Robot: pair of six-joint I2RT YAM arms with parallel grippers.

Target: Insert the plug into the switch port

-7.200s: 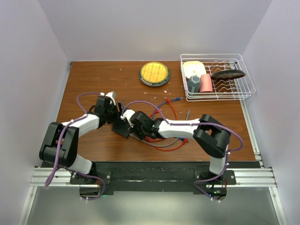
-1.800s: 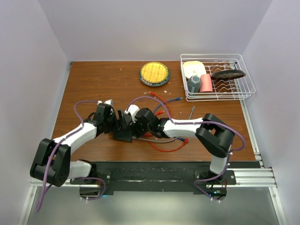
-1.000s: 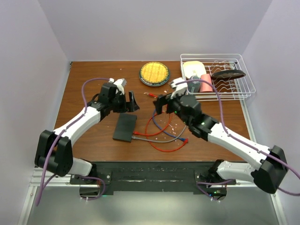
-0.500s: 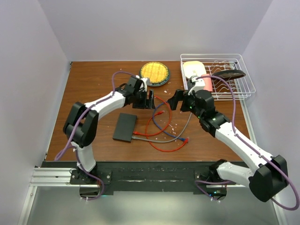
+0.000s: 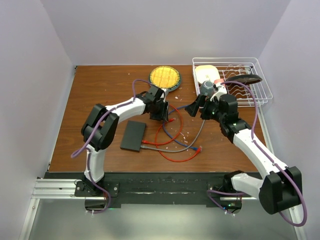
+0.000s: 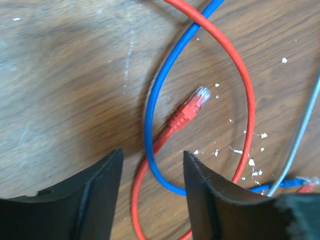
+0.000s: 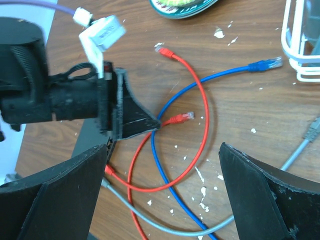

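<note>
The switch point(image 5: 133, 135) lies flat on the wooden table, left of the cable tangle. Red, blue and grey cables loop beside it. A red plug point(image 6: 192, 106) point(image 7: 182, 118) point(image 5: 171, 120) lies free on the wood. My left gripper point(image 5: 163, 115) point(image 6: 150, 200) is low over the table just behind it. Its jaws are part open astride the red cable and a blue loop, with gaps on both sides. My right gripper point(image 5: 198, 111) point(image 7: 165, 200) hovers wide open above the loops, holding nothing. A red and a grey cable end point(image 7: 106, 172) lie at the switch's edge; whether they are plugged in I cannot tell.
A round yellow dish point(image 5: 165, 78) sits at the back. A white wire rack point(image 5: 260, 75) with dishes and a cup stands at the back right. A second red plug point(image 7: 164, 50), a blue plug point(image 7: 262, 64) and a grey plug point(image 7: 312, 127) lie loose. White crumbs dot the wood.
My left arm has swung right from near the switch to the red plug, and its jaws have narrowed. My right arm has drawn back towards the rack, and opened wide.
</note>
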